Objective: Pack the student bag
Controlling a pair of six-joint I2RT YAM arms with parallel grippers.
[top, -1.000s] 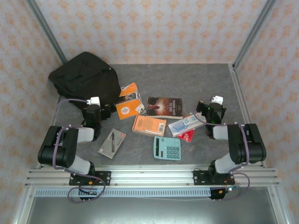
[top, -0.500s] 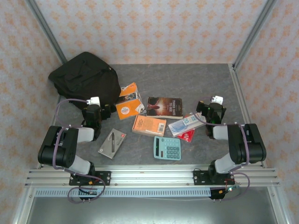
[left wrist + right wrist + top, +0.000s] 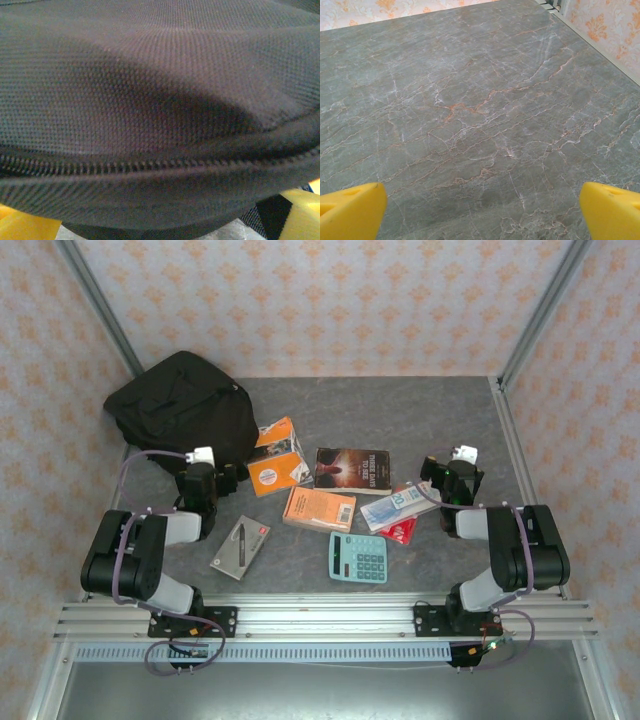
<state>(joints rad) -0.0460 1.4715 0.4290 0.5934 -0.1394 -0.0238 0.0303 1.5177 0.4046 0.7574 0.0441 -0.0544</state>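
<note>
Packing not begun: both hands released, every item out on the desk.

Nearest lie a teal calculator (image 3: 358,557) and a grey case (image 3: 240,546) on the desk (image 3: 420,410). Beyond them are an orange book (image 3: 319,509), a red packet (image 3: 400,530) and a blue-white packet (image 3: 398,506) marked "20". Farther on are a dark book (image 3: 352,470), its pale title reading "THREE DAYS TO SEE", and an orange-and-white carton (image 3: 277,457) just beside the student bag (image 3: 183,415), which sits at the far left. The left hand (image 3: 165,225), spread and empty, points close at the bag's fabric, where a zipper (image 3: 150,165) looks closed. The right hand (image 3: 481,212), also spread and empty, hangs over bare desk. By my judgement nothing is packed: the bag needs opening, then everything goes in.
</note>
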